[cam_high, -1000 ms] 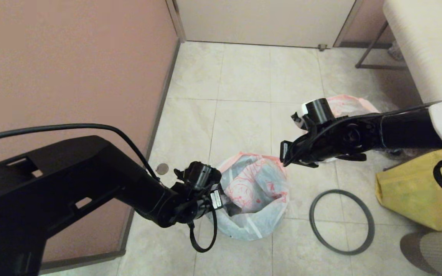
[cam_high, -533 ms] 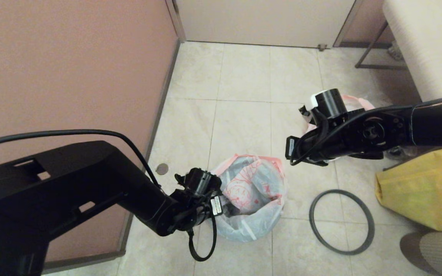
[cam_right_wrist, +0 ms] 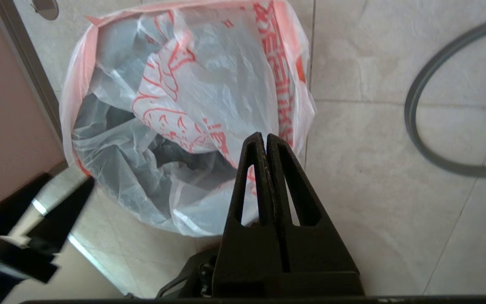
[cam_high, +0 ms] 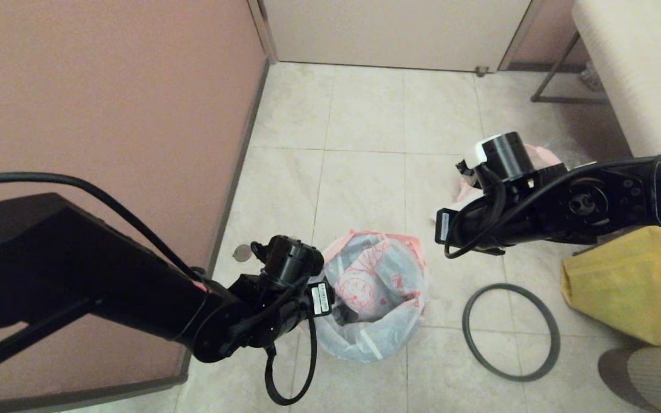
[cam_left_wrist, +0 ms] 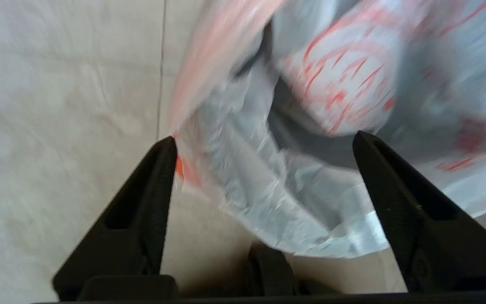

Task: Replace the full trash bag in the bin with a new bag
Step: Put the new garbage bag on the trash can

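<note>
Floor scene, described from left to right in the head view. A pink-brown wall (cam_high: 107, 86) bounds the left side, with tiled floor (cam_high: 359, 120) beyond it.

Left arm: reaches in from the lower left. The left tool (cam_left_wrist: 264, 143) sits at the near-left edge of the bin, its two black fingers (cam_left_wrist: 150, 198) spread wide apart, holding nothing; in the left wrist view the draped plastic lies between and beyond them.

Centre: the new bag (cam_high: 376, 275), thin translucent white with a pink-red rim and red printing, lines the bin (cam_high: 345, 314). Its mouth is open and its edge hangs over the bin's rim all round, so that only a dark patch of the bin shows through the opening. The right wrist view looks down into this opening (cam_right_wrist: 175, 126); no bottles are visible inside.

Right of centre: the grey hoop (cam_high: 511, 331) lies flat on the floor just beside the bin, apart from it.

Right arm: extends in from the right, above the floor between the bin and the hoop. The right tool (cam_right_wrist: 266, 143) has its fingers pressed together with nothing between them.

Behind the right arm: the full trash bag (cam_high: 540, 156) stands on the floor, mostly hidden, only a pink-white part showing. Far right: a yellow bag (cam_high: 623, 287) on the floor.
</note>
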